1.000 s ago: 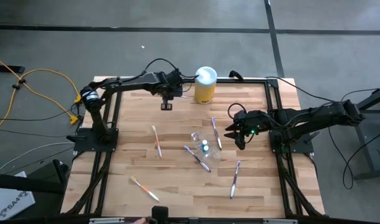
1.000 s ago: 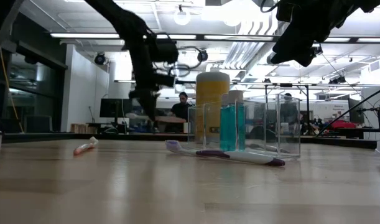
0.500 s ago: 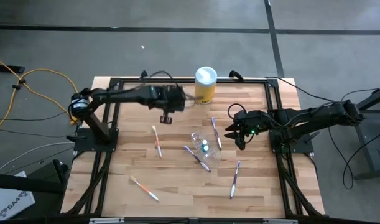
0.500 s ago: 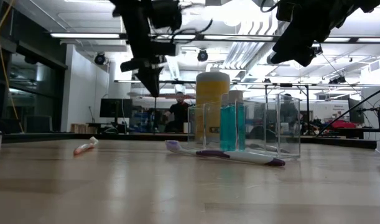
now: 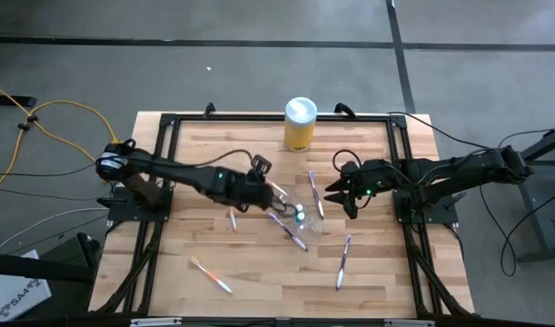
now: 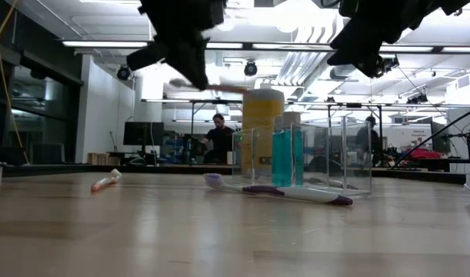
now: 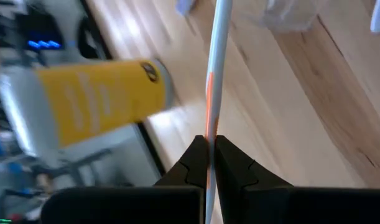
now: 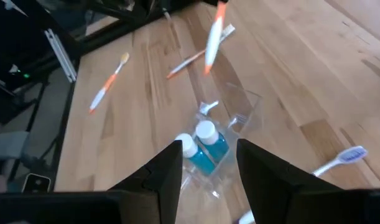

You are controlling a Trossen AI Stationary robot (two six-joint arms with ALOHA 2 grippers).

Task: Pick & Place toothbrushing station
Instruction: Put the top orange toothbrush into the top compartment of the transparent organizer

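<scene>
My left gripper (image 5: 259, 185) hangs over the table's middle, shut on an orange-and-white toothbrush (image 5: 273, 191) that points toward the clear plastic cup (image 5: 295, 214). The cup stands upright on its base with two blue bottles (image 8: 202, 149) inside. My right gripper (image 5: 339, 193) hovers open just right of the cup; in its wrist view the cup shows between its fingers, farther off. On the boards lie purple toothbrushes (image 5: 314, 193) (image 5: 288, 230) (image 5: 343, 262), an orange one (image 5: 209, 274) and another (image 5: 231, 219) half under my left arm. My left gripper pinches the toothbrush's handle (image 7: 209, 138) between its two fingers, at its orange stretch. The brush (image 7: 221, 37) lies across the fingertips, sticking out on both sides. The fingers slant down from the table's left. The brush is lifted clear of the table.
A yellow canister with a white lid (image 5: 300, 124) stands at the far edge, behind the cup. A black frame (image 5: 168, 123) runs round the wooden top. In the low view a purple toothbrush (image 6: 281, 191) lies in front of the cup (image 6: 311, 154).
My left gripper has swung from the far edge beside the yellow canister toward the table's middle and the cup, rising a little and rolling its wrist, its fingers staying shut. My right arm has kept still.
</scene>
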